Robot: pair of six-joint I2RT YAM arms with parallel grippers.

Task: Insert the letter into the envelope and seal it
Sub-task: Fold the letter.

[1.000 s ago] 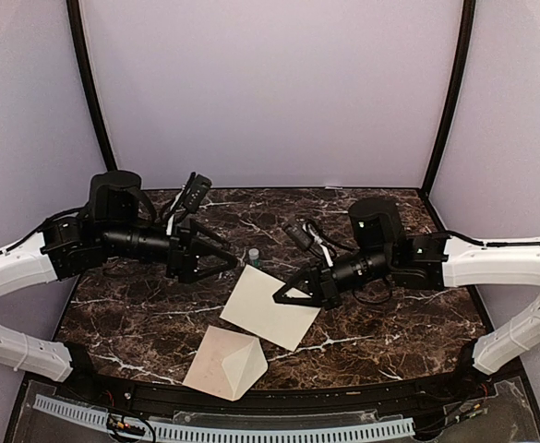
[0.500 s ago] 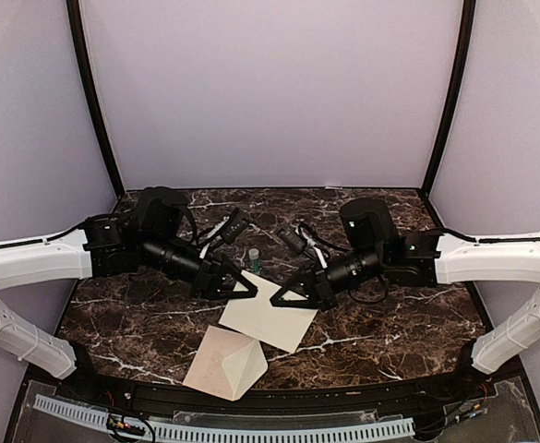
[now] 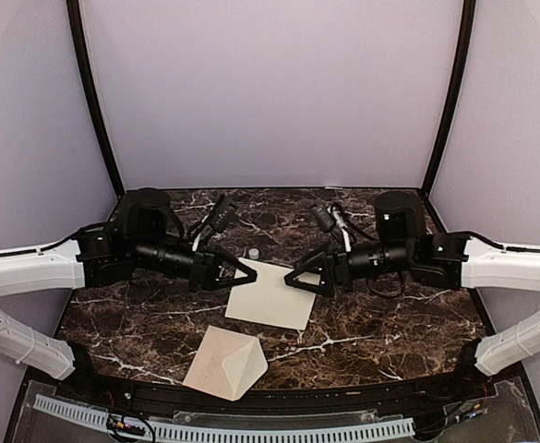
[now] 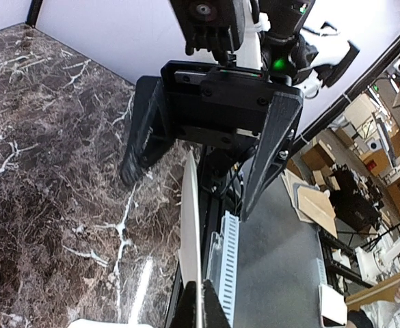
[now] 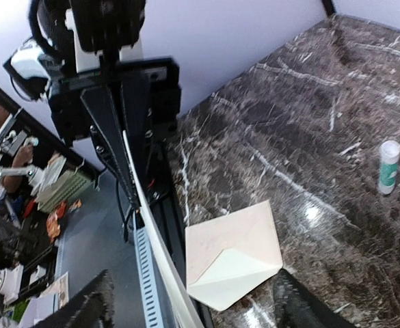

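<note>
We pinch the letter [image 3: 271, 297] by its left corner in our left gripper [image 3: 249, 274], over the middle of the table [image 3: 399, 323]. Our right gripper [image 3: 291, 280] gapes open around the right corner. The envelope [image 3: 225, 363] lies toward the near edge, nearer our left arm.

The dark brown, white-veined marble counter [image 3: 390, 323] looks glossy; the flat cream paper letter [image 3: 271, 297] and cream flapped paper envelope [image 3: 225, 363] look matt and smooth.

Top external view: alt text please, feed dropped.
The left gripper is shut on a corner of a pale cream paper letter, the right gripper open at its opposite edge. A cream triangular-flapped paper envelope lies on the dark marble table.
</note>
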